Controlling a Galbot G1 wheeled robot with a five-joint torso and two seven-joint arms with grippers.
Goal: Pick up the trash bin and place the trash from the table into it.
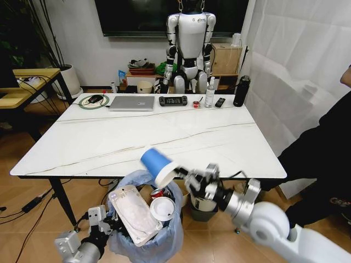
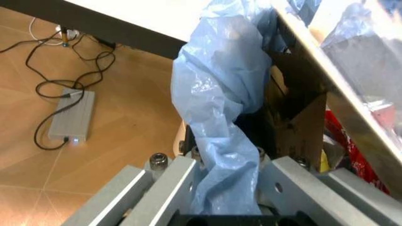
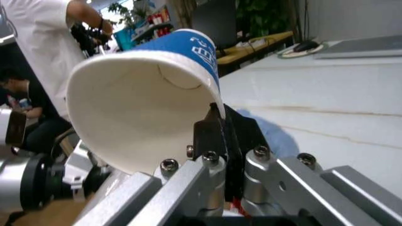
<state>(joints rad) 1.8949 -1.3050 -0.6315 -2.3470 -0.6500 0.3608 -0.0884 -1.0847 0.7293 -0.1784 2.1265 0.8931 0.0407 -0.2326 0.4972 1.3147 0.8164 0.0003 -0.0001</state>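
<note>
The blue paper cup (image 1: 158, 165) is pinched by the right end effector (image 1: 184, 174) above the trash bin (image 1: 143, 219). The bin's bag is clamped by the left end effector (image 2: 226, 188) below the counter (image 1: 109, 143) edge. Release over the opening seems next.

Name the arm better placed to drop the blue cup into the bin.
Right. Its tool pinches the blue cup's rim above the trash bin; the left tool is clamped on the bin's bag.

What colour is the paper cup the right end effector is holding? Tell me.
Blue outside with white print, white inside; the paper cup shows best in the right wrist view.
</note>
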